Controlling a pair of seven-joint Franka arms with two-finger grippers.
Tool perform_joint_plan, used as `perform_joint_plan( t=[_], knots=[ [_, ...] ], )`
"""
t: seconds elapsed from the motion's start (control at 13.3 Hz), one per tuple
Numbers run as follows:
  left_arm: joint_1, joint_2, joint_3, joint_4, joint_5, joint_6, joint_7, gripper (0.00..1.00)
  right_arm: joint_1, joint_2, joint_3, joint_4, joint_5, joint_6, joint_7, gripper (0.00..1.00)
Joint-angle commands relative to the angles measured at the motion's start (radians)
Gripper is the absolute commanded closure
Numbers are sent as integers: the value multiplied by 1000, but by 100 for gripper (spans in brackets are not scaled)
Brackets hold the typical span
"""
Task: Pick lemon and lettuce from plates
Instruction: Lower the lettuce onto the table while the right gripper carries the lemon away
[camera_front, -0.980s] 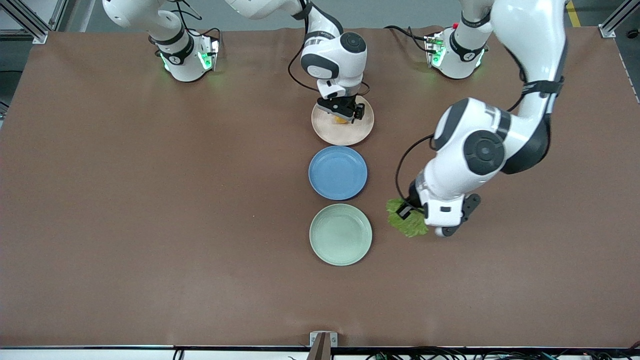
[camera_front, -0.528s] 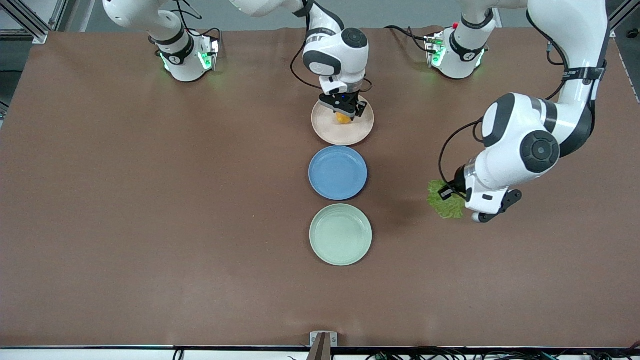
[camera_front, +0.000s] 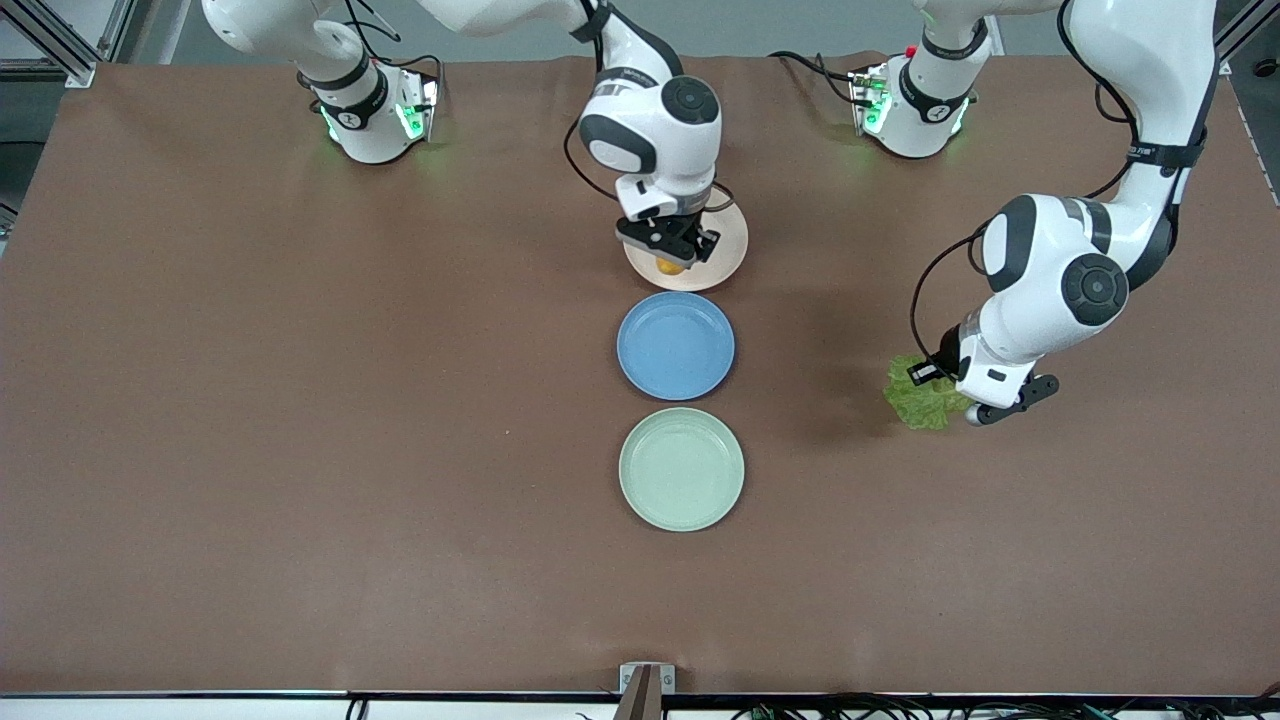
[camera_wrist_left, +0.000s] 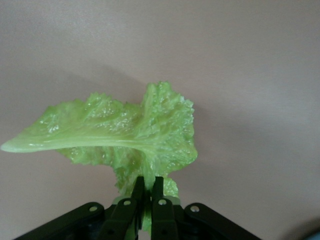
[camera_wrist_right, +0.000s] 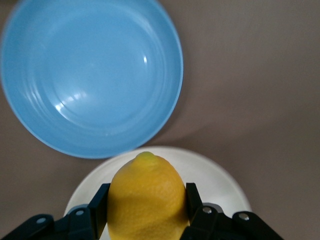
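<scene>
My right gripper (camera_front: 668, 256) is shut on the yellow lemon (camera_front: 669, 266) and holds it above the beige-pink plate (camera_front: 728, 252). In the right wrist view the lemon (camera_wrist_right: 146, 196) sits between the fingers (camera_wrist_right: 99, 202) over that plate (camera_wrist_right: 215, 175). My left gripper (camera_front: 938, 385) is shut on the crinkled green lettuce (camera_front: 920, 402) and holds it above bare table toward the left arm's end. In the left wrist view the leaf (camera_wrist_left: 130, 132) hangs from the closed fingertips (camera_wrist_left: 138, 187). The mint green plate (camera_front: 681, 468) lies empty, nearest the front camera.
An empty blue plate (camera_front: 676, 345) lies between the beige-pink and mint green plates; it also shows in the right wrist view (camera_wrist_right: 90, 75). The brown table (camera_front: 300, 400) stretches wide on both sides of the plate row.
My left gripper has carried the lettuce away from the mint green plate toward the left arm's end of the table. My right gripper has lifted the lemon and shifted it toward the blue plate.
</scene>
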Motion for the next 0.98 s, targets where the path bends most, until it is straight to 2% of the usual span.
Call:
perform_joint_plan(
  t=[0.0,0.3,0.53,0.6,0.68,0.75,0.9],
  knots=[
    [40,-15,-7,-93,-4,96,94,98,-173,-175,27,-52,80,-150,-289,99],
    [72,38,-7,-124,-4,170,155,94,-464,-330,23,-186,137,-188,-717,99],
    [73,70,-7,-124,-4,179,157,88,-661,-378,23,-256,137,-179,-965,99],
    [73,73,-7,-124,-4,179,157,71,-702,-388,23,-279,137,-163,-1027,99],
    [73,67,-7,-121,-4,174,155,29,-744,-399,23,-314,137,-128,-1102,99],
    [73,56,-7,-114,-4,168,151,1,-797,-402,23,-351,137,-87,-1185,99],
    [73,3,-7,-87,-4,75,149,0,-874,-404,23,-446,139,26,-1295,99]
  ],
)
